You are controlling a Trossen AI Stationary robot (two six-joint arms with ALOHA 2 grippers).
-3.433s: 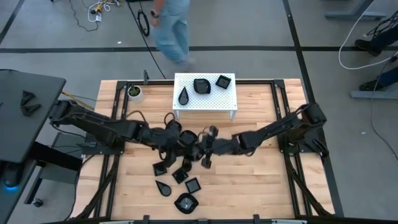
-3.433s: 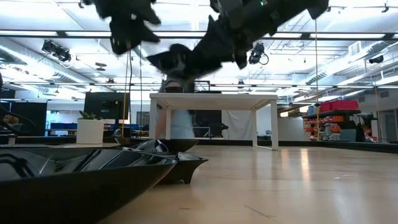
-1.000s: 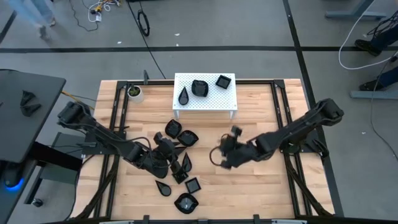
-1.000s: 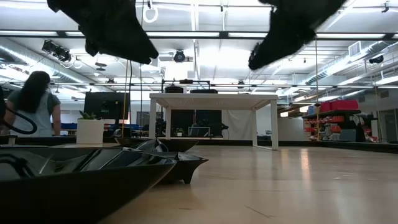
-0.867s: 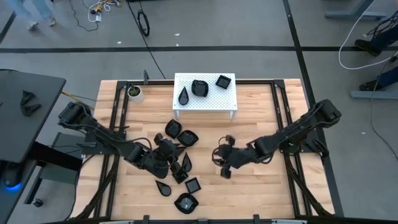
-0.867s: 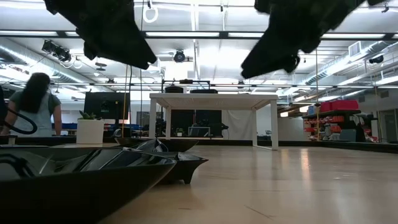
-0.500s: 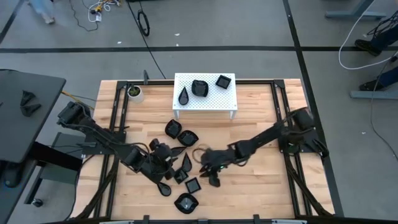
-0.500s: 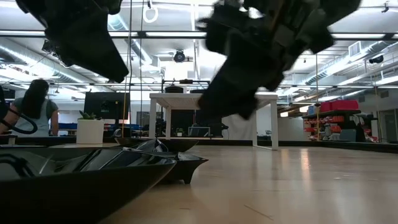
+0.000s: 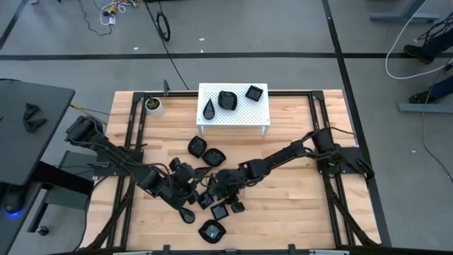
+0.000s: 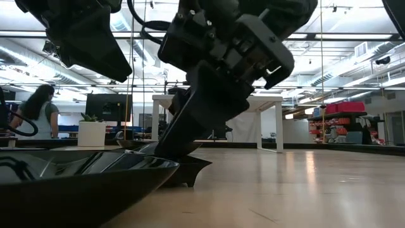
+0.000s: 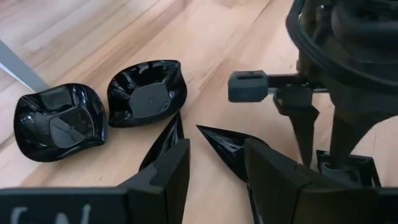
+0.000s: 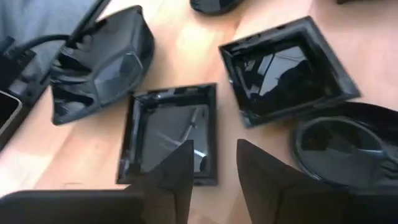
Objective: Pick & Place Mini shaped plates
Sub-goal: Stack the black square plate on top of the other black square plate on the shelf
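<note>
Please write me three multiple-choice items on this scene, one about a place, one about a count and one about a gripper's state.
1. Where does the white cup with the plant stand?
A. at the table's far left corner
B. on the white stand
C. among the plates at the front

2. How many black plates lie on the white stand?
A. one
B. three
C. six

3. How are the right gripper's fingers?
A. shut on a plate
B. open above a square plate
C. out of sight

Answers:
1 A: the white cup sits left of the white stand.
2 B: three black plates lie on top.
3 B: the right gripper shows parted fingers over the square plate.
</note>
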